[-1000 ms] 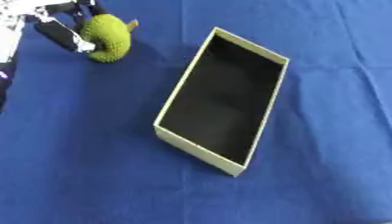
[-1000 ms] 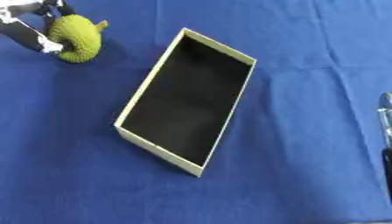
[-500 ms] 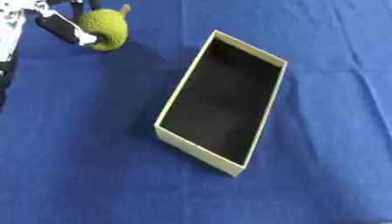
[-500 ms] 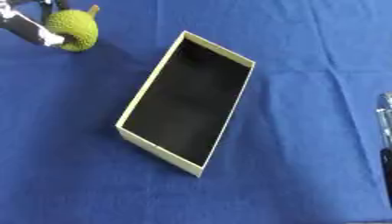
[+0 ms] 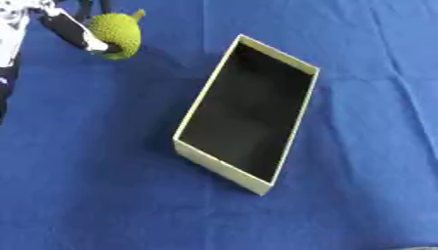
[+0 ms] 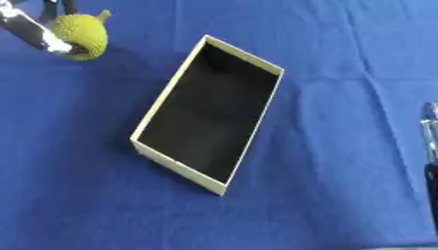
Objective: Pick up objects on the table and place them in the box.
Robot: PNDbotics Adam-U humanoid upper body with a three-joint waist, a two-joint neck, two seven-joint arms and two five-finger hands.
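the tabletop [image 5: 102, 185] is draped in blue cloth with shallow creases, and nothing else of the task's sort shows on it. in the middle lies the box [image 5: 221, 168], a long cream-walled tray with a dark inside, set askew so one short end points toward the far right and the other toward the near left. it looks empty.

at the far left the left hand [image 5: 70, 32] has its fingers curled round the green fruit [image 5: 117, 34], a bumpy round thing with a short stub at its top. whether the fruit is clear of the cloth or just touching it cannot be told. it is well apart from the box, off its far-left long wall.

the right hand does not show; only a dark and silver strip of the right arm [image 6: 430, 146] sits at the right edge, so its fingers cannot be judged.

the likely trouble: the fruit is round, and only part of the hold is visible, so it could roll out during the carry. the box is narrow and skewed, so a release near the long wall could catch the rim and send the fruit bouncing off or nudge the box.
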